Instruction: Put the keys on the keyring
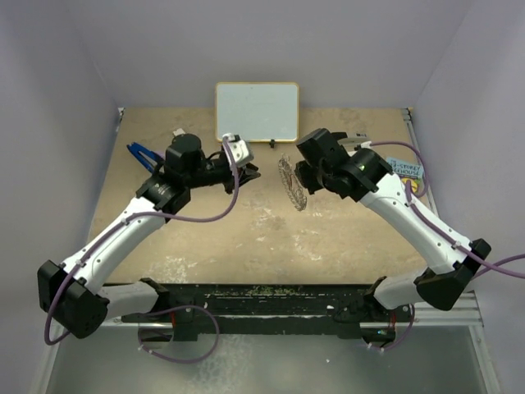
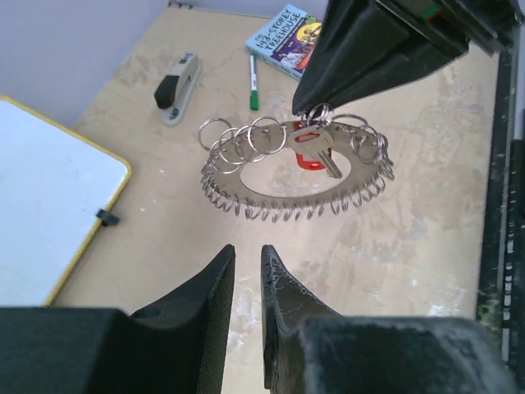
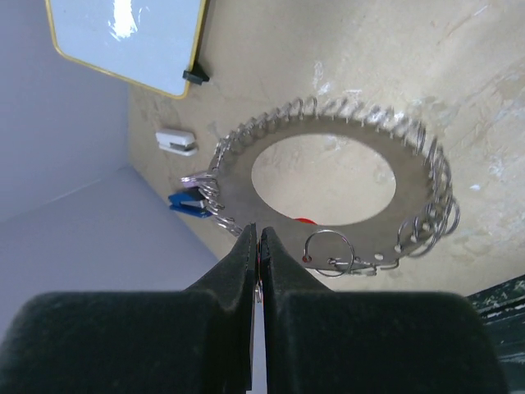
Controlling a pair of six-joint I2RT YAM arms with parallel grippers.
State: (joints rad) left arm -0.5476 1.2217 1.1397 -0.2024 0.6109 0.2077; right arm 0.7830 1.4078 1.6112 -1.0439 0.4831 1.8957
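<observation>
My right gripper (image 3: 257,235) is shut on the rim of the keyring (image 3: 408,182), a large flat grey ring fringed with small wire loops, and holds it off the table. In the left wrist view the keyring (image 2: 275,190) hangs under the right fingers (image 2: 344,70). A silver key (image 2: 314,153), with a red tag behind it, sits on it just below them. Only a sliver of the red tag peeks past the rim in the right wrist view. My left gripper (image 2: 247,256) faces the ring from a short way off, jaws a narrow gap apart and holding nothing. From above, the keyring (image 1: 293,185) stands on edge between the left gripper (image 1: 248,173) and the right gripper (image 1: 302,174).
A yellow-framed whiteboard (image 1: 257,111) leans at the back wall. A blue-handled tool lies at the far left. A stapler (image 2: 179,86), a green-tipped pen (image 2: 253,80) and a book (image 2: 287,37) lie on the tan table (image 1: 246,246).
</observation>
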